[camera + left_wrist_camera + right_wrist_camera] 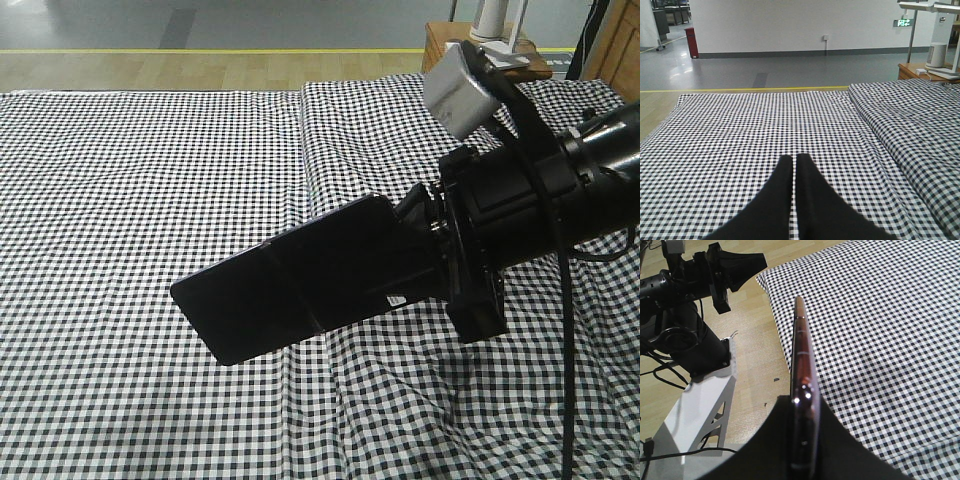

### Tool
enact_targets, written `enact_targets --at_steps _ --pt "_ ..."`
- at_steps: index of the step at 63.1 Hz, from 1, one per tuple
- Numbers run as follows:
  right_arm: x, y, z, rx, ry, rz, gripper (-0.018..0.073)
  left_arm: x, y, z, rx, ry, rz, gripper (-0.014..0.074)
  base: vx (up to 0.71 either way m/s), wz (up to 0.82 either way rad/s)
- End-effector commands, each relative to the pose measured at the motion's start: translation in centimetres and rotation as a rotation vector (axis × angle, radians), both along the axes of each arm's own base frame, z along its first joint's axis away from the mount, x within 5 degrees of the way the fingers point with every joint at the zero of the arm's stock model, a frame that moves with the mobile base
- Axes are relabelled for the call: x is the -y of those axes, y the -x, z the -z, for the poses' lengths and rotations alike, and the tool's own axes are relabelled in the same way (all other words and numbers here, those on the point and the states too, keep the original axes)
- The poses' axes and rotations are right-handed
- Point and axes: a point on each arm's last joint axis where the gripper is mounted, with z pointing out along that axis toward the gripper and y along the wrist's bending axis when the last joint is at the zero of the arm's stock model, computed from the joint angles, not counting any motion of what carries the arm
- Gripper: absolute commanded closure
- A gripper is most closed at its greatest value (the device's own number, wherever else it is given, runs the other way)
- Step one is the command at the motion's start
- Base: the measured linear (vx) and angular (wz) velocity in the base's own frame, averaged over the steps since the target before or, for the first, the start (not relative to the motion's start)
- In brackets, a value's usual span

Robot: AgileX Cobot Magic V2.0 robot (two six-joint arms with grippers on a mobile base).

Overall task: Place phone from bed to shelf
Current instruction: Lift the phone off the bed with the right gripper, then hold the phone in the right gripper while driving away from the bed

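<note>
— Black and shiny, with a rose-gold rim: is that thin flat phone (285, 280) lying on the bed?

— No. It is up in the air over the wide black-and-white check bed (140, 170), not touching the sheet. The right jaws are clamped on one end of it. The rest sticks out to the side.

— And the left jaws?

— Pressed together over the sheet, with nothing in them.

— So which step is this?

— I think the pick-up is done, and the carry is the step in hand.

— Where is the pale wood shelf?

— It looks to be beyond the far right corner of the bed.

— What does the next move need?

— The right arm (560, 180) must swing away from the bed to the shelf. Then it slides the phone onto a plank before the jaws let go. Only one end is held, so a fast swing could make it slip.
</note>
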Motion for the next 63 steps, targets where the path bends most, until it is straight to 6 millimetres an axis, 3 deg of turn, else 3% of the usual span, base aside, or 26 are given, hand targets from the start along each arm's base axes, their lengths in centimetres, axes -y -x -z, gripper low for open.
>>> enact_targets --at_steps 1,63 --pt "-0.07 1.37 -1.98 0.004 -0.082 -0.046 0.0561 0.02 0.13 -1.45 0.108 0.011 0.002 0.0595 0.0 0.0" --pt "-0.07 1.36 -1.98 0.005 -0.082 -0.046 0.0561 0.02 0.13 -1.45 0.108 0.011 0.002 0.0595 -0.01 0.02"
